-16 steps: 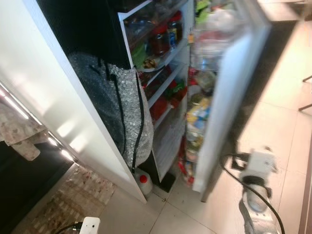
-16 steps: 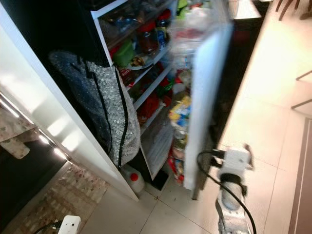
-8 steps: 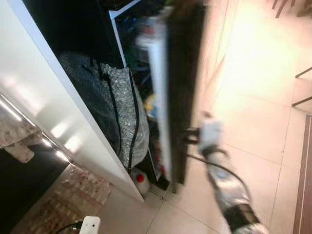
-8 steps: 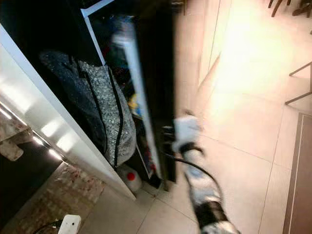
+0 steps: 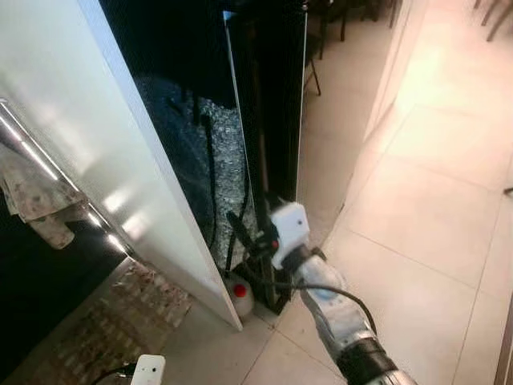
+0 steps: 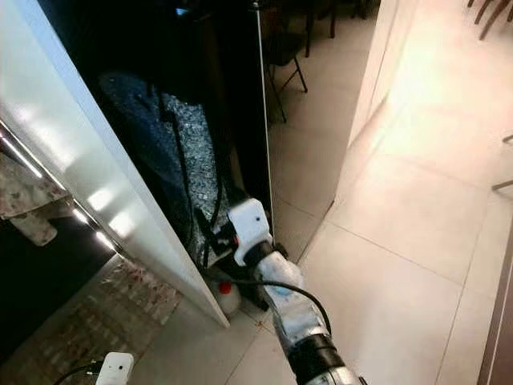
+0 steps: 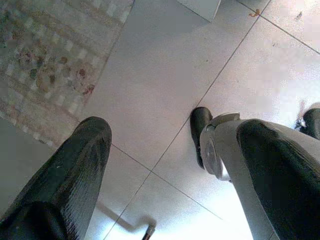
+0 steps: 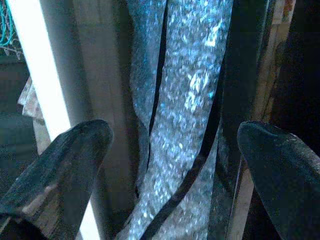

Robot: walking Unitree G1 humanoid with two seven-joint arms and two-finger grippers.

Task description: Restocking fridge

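Fridge door nearly shut; 1 silver bag, right tool spread w/ fingers beside it.

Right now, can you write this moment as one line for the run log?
fridge door: nearly closed | right pincer: open, at door's lower edge beside silver insulated bag | left pincer: open, idle over floor tiles

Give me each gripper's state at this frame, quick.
Left gripper: open, holding nothing, hanging over the floor tiles.
Right gripper: open, holding nothing, at the fridge door's lower edge beside the silver bag.
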